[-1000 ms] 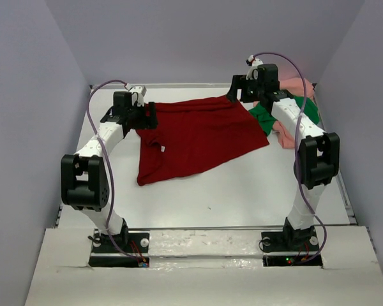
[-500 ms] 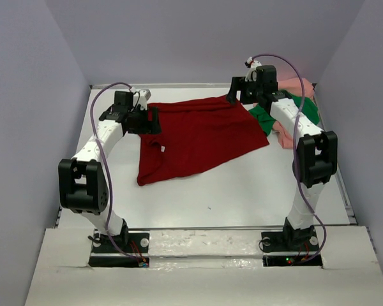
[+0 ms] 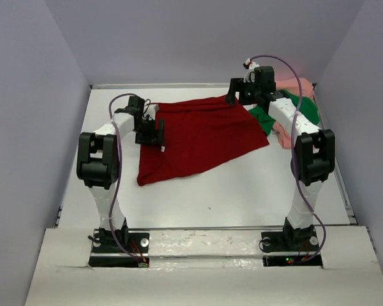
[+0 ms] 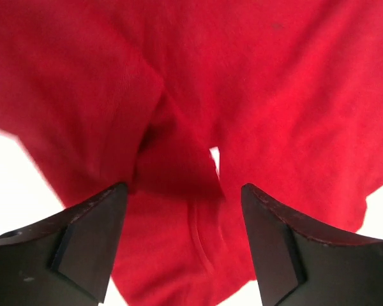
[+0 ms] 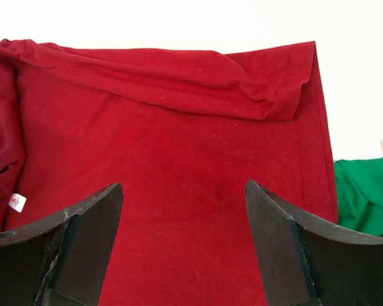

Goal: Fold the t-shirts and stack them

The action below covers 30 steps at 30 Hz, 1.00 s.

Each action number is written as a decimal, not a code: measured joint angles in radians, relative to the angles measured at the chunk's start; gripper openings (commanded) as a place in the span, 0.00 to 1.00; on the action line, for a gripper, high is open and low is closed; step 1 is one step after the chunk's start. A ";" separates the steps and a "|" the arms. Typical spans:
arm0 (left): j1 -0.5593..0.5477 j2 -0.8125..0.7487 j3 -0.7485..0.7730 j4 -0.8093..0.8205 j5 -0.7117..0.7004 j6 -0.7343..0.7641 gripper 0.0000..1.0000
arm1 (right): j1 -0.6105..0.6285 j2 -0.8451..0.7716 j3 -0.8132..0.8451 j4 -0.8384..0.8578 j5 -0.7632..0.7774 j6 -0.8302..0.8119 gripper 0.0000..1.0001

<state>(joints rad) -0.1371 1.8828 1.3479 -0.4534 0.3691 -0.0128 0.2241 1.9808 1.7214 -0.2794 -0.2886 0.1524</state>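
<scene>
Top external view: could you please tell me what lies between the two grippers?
The dark red t-shirt lies spread between the left gripper and the right gripper; the top external view shows it.

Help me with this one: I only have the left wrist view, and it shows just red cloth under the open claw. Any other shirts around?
Observer: Yes, a green shirt lies bunched just right of the red shirt.
Operator: Only that one?
Observer: No, a pink shirt is bunched up with the green one.
Operator: And the right claw?
Observer: The right claw hangs open over the red shirt's far right corner.
</scene>
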 measured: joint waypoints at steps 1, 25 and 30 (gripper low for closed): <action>-0.004 0.039 0.027 -0.028 0.003 0.006 0.81 | 0.000 0.004 0.000 0.000 0.000 0.000 0.82; -0.080 0.061 0.071 -0.046 -0.121 0.034 0.00 | 0.000 0.015 0.000 -0.004 -0.011 -0.006 0.82; -0.043 -0.066 0.062 -0.066 -0.159 0.053 0.00 | 0.000 0.015 0.000 -0.004 -0.016 -0.006 0.82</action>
<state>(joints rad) -0.1799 1.8172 1.4101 -0.5198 0.2104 0.0399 0.2241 1.9957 1.7218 -0.2832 -0.3042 0.1459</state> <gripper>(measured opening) 0.014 0.819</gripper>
